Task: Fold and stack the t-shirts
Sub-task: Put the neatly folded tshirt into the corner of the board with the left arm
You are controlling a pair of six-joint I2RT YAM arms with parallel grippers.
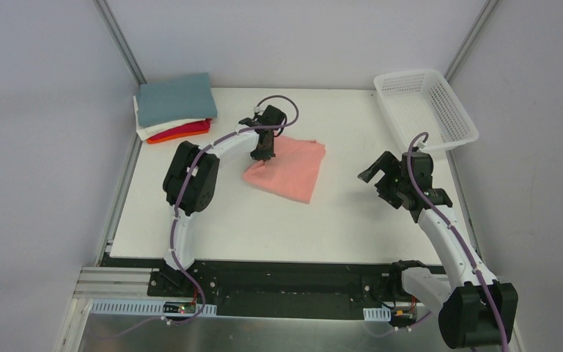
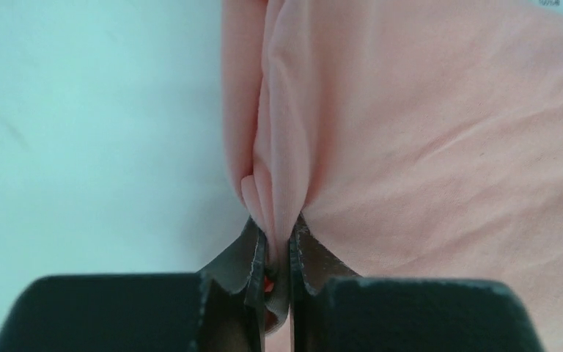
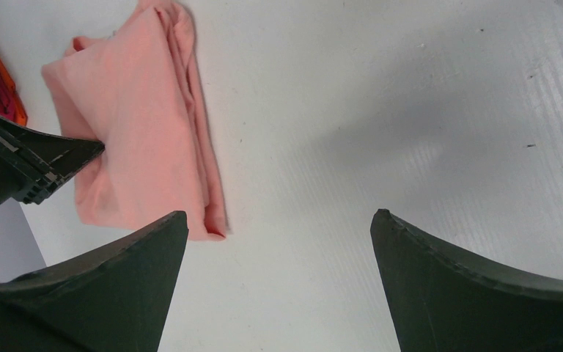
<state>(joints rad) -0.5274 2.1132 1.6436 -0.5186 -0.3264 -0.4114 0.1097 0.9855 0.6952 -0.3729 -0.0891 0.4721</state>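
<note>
1. Salmon-pink t-shirt (image 1: 287, 170) lies partly folded on your white tabletop (image 1: 278, 227), around the middle and a little toward the far side. It sits as a slanted, roughly four-sided patch with its left corner bunched up.
2. Your left pincer (image 2: 278, 253) is clamped tight on that bunched corner. The left wrist view shows a ridge of several pink layers squeezed between the two fingers, with hardly any gap between them.
3. Your left arm reaches in from the near left, and its wrist points down over the shirt's left edge.
4. Your right pincer (image 3: 278, 216) stands spread wide and has hold of nothing. It hangs above bare tabletop to the right of the pink shirt, well apart from the cloth.
5. In the right wrist view the shirt sits off to the upper left, and one long edge shows as a doubled fold. A left finger is seen pressing into the cloth at its side.
6. The folded t-shirts (image 1: 174, 106) sit stacked at the far left corner. Grey-blue is on top, white is beneath it, and orange and red show at the bottom edge. The stack is apart from the pink shirt.
7. A white lattice basket (image 1: 425, 108) sits at the far right corner, angled to the tabletop's edge and beyond your right arm.
</note>
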